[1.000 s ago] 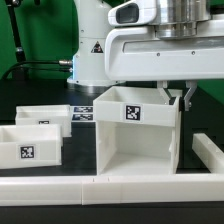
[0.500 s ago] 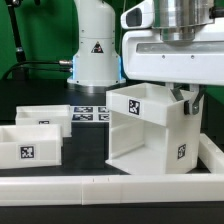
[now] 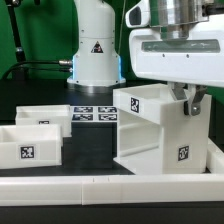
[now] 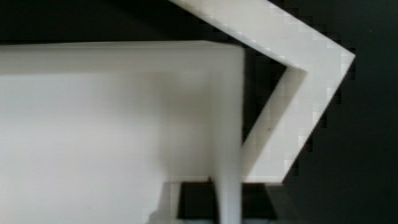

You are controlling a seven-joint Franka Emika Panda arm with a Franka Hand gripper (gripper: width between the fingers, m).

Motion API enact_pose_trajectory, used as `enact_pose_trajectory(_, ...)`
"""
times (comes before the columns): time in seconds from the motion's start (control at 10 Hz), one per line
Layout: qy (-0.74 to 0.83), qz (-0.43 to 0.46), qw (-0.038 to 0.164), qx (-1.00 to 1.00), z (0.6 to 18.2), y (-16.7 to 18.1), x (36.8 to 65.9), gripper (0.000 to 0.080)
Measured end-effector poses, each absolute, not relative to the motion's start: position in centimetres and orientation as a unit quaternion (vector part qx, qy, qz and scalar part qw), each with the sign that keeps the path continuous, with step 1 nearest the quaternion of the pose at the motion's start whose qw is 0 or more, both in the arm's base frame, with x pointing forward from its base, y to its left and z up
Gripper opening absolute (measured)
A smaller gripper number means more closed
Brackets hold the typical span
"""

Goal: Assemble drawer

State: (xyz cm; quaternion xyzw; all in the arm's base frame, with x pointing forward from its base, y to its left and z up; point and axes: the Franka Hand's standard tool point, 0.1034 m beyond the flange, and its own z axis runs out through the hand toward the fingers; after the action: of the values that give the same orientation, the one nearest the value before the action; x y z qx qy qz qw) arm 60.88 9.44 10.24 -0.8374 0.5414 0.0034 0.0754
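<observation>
The drawer's white casing (image 3: 158, 128) stands on the black table at the exterior view's right, its open front turned toward the exterior view's left. It carries square tags on its upper front and on its side. My gripper (image 3: 187, 99) is shut on the casing's upper side wall. In the wrist view the casing's top (image 4: 107, 120) fills most of the picture, and its thin wall runs between my gripper's (image 4: 228, 205) dark fingers (image 4: 263, 204). Two white trays (image 3: 30, 148) (image 3: 46, 117) with tags lie at the exterior view's left.
The marker board (image 3: 95, 113) lies to the right of the trays, in front of the robot base. The low white border wall (image 3: 100, 185) runs along the front and up the exterior view's right side (image 3: 214, 152), close to the casing. Its corner shows in the wrist view (image 4: 299, 70).
The casing, held in my gripper, has moved toward the exterior view's right and turned, so its tagged side wall now faces the camera. The trays have not moved.
</observation>
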Motion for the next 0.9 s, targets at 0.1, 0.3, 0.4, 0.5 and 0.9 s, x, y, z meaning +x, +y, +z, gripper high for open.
enact_pose_trajectory(0.1,0.568,0.008,0.078,-0.819,10.2,9.7,60.9,0.0039)
enact_pose_trajectory(0.3,0.608,0.017,0.084,-0.790,10.2,10.0,60.8,0.0039)
enact_pose_trajectory(0.4,0.664,0.028,0.086,-0.742,9.9,9.9,60.9,0.0039)
enact_pose_trajectory(0.5,0.675,0.028,0.087,-0.732,9.9,9.9,61.4,0.0039)
enact_pose_trajectory(0.9,0.680,0.032,0.088,-0.727,10.0,9.9,62.4,0.0039)
